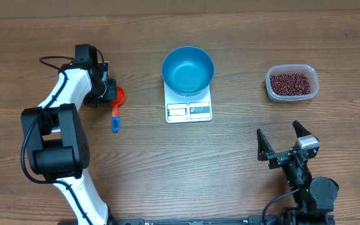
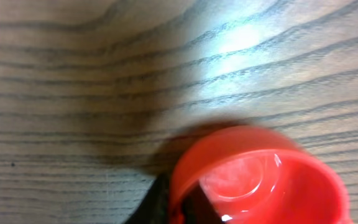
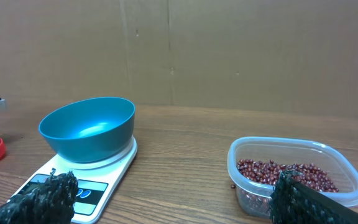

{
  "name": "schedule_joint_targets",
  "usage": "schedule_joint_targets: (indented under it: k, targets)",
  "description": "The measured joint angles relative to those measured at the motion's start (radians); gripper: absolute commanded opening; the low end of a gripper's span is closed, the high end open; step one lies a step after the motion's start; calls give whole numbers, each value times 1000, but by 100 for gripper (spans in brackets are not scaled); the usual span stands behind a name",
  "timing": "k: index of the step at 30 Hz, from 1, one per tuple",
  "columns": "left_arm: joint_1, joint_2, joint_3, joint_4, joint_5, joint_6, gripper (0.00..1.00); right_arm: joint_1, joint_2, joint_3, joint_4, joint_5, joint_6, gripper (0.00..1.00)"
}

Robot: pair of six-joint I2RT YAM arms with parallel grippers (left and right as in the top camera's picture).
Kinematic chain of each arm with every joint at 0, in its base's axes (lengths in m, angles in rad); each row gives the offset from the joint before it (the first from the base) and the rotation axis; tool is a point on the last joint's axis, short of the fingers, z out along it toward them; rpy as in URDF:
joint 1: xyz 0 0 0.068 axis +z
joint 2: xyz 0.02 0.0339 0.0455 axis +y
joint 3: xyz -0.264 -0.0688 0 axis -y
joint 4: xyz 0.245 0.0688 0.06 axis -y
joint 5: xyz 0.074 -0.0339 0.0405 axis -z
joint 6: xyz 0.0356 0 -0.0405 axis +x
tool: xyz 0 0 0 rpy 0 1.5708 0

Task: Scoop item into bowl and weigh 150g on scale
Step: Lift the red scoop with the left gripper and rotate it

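Observation:
The blue bowl (image 1: pixel 187 69) stands empty on the white scale (image 1: pixel 189 111) at the middle back. The item, small maroon beans (image 1: pixel 289 82), fills a clear tub (image 1: pixel 292 94) at the right. A red scoop (image 1: pixel 120 95) with a blue handle (image 1: pixel 115 119) lies left of the scale. My left gripper (image 1: pixel 109 90) is shut on the scoop's red rim (image 2: pixel 272 180), one dark finger (image 2: pixel 157 202) outside the cup and one inside. My right gripper (image 1: pixel 277 129) stands open near the front right with nothing between its fingers (image 3: pixel 42 199). It faces the bowl (image 3: pixel 89 127) and the beans (image 3: pixel 278 171).
One stray bean (image 3: pixel 232 185) lies on the wood just left of the tub (image 3: pixel 337 186). A brown cardboard wall (image 3: pixel 229 56) rises behind the table. The left arm's white links (image 1: pixel 61 119) reach along the left side.

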Motion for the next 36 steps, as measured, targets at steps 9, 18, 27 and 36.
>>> schedule_joint_targets:
  k: [9,18,27,36]
  targets:
    - [0,0,0,0,4,0,4,0,0,0,0,0,0,100]
    - [0,-3,0,-10,4,0,4,0,0,0,0,0,0,100]
    - [0,-98,-4,-60,3,0,4,0,0,0,0,0,0,100]
    - [0,-303,-4,-130,3,-3,4,0,0,0,0,0,0,100]
